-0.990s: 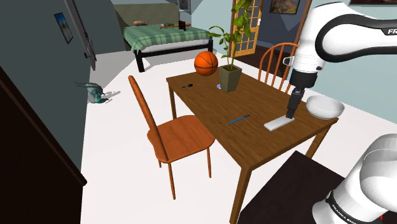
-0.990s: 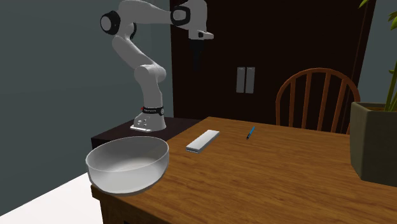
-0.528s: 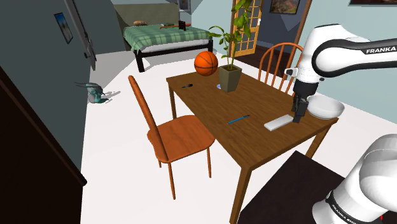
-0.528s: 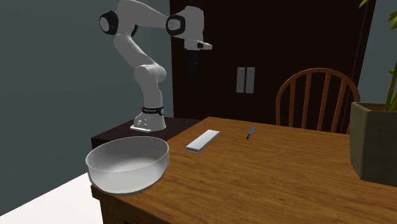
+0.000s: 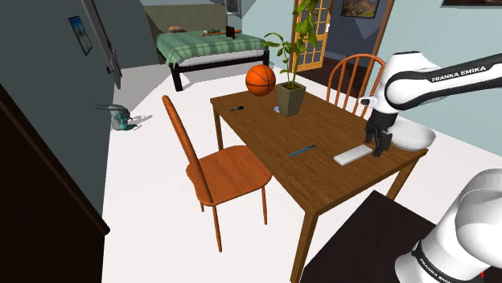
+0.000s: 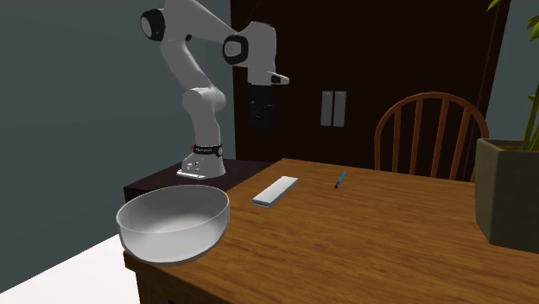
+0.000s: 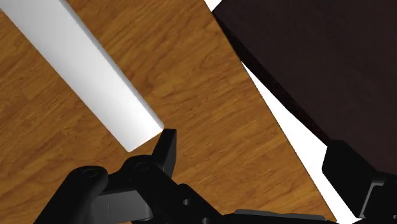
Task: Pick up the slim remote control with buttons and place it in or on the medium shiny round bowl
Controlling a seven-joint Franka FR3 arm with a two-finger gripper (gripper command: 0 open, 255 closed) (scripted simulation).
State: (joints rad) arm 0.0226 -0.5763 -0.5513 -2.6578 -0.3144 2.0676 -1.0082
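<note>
By the shoulder view, farthest from the jaws, an orange chair [image 5: 216, 170] stands at the table [image 5: 261, 133]. Next come a basketball [image 5: 260, 79] and a plant [image 5: 290, 96] in its pot, both at the table's far end and well apart from the jaws. A blue pen [image 5: 302, 150] lies nearer, with the remote between it and them. The remote [image 5: 354, 154], a plain white slab, lies flat near the table's edge. The gripper [image 5: 378, 147] hangs over its end, pointing down. Just past the jaws sits the white bowl [image 5: 411, 137], partly hidden behind the arm.

In the second exterior view the bowl [image 6: 173, 223] sits on the table's corner, well below and apart from the jaws. The gripper [image 6: 262, 129] shows black against a dark cabinet [image 6: 389, 52], up in the air above the remote [image 6: 275, 191] and not touching it. The pen [image 6: 340, 180] lies beyond the remote.

Looking along the gripper [image 7: 253, 141], the jaws stand wide apart and hold nothing. The remote [image 7: 95, 70] ends just beside one fingertip [image 7: 167, 143], outside the gap. Between the jaws there is bare table [image 7: 210, 76]. The other finger [image 7: 347, 168] hangs past the table's edge, near the dark stand [image 7: 318, 57].
</note>
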